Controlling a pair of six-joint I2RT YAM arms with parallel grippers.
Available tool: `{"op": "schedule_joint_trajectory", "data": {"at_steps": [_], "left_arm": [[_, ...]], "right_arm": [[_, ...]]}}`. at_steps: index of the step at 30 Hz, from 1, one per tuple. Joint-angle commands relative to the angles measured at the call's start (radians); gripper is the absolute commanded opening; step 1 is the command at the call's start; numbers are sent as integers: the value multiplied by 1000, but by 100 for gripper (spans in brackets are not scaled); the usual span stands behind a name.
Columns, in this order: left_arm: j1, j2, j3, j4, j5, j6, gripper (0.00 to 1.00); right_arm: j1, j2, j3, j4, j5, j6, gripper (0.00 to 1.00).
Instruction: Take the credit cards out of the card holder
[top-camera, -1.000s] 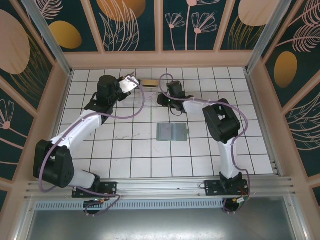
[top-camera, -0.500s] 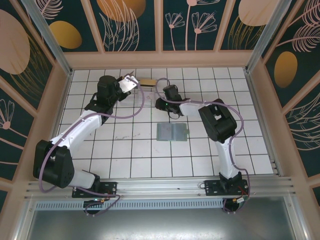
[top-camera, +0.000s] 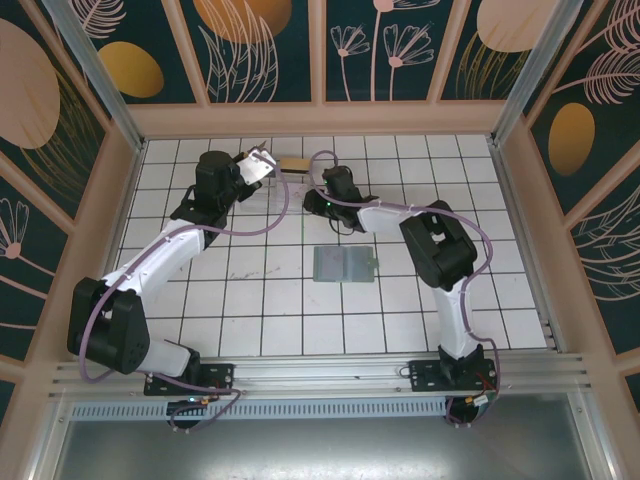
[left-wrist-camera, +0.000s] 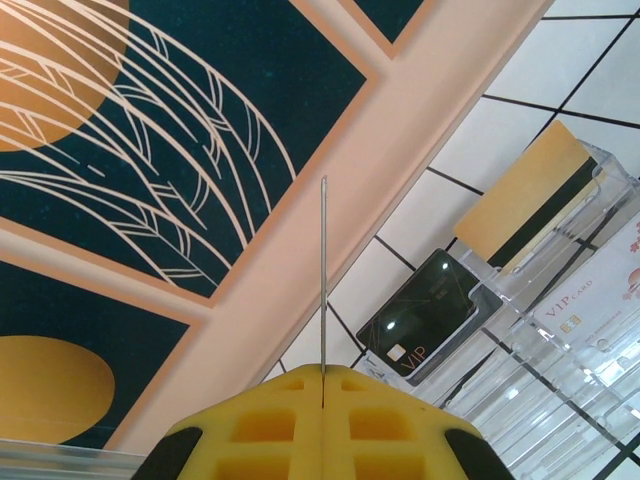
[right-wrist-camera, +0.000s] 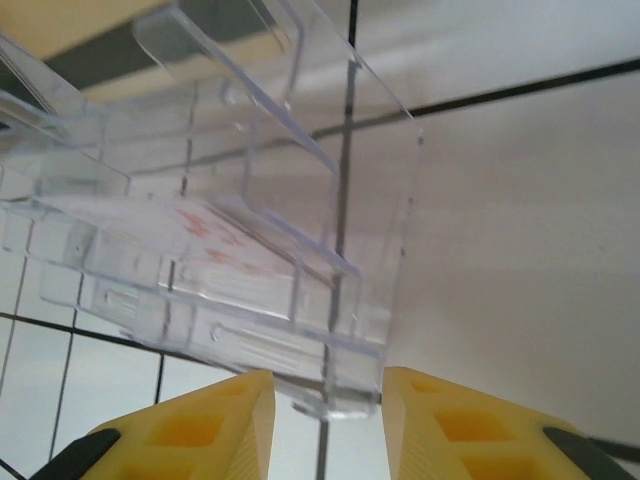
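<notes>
Grey-green two-panel card holder (top-camera: 343, 264) lies open mid-table, emptied, we judge. Our left gripper (left-wrist-camera: 323, 372) pinches a thin card (left-wrist-camera: 323, 270) edge-on; right gripper (right-wrist-camera: 328, 385) moves half-open beside the clear plastic box (right-wrist-camera: 250, 230) holding a tan-gold card (left-wrist-camera: 520, 195).

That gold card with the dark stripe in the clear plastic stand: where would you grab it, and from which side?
By the bare end of the gold card that pokes out of the clear stand, probably coming straight at that end, one finger on each flat face. It is thin, and its other end sits tucked in the slot.
</notes>
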Motion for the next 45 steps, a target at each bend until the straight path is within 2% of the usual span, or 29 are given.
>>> {"op": "schedule_joint_trajectory", "data": {"at_steps": [1, 5, 14, 20, 45], "left_arm": [[3, 8, 15, 24, -12, -24, 0], [3, 9, 15, 24, -13, -22, 0], [3, 15, 18, 23, -23, -21, 0], [3, 19, 22, 18, -20, -27, 0], [3, 19, 38, -10, -18, -41, 0]], "right_arm": [[6, 46, 48, 4, -8, 22, 36], [6, 89, 94, -28, -11, 17, 34], [20, 95, 60, -23, 0, 5, 30], [20, 87, 48, -27, 4, -4, 19], [64, -84, -190, 2, -48, -28, 17]]}}
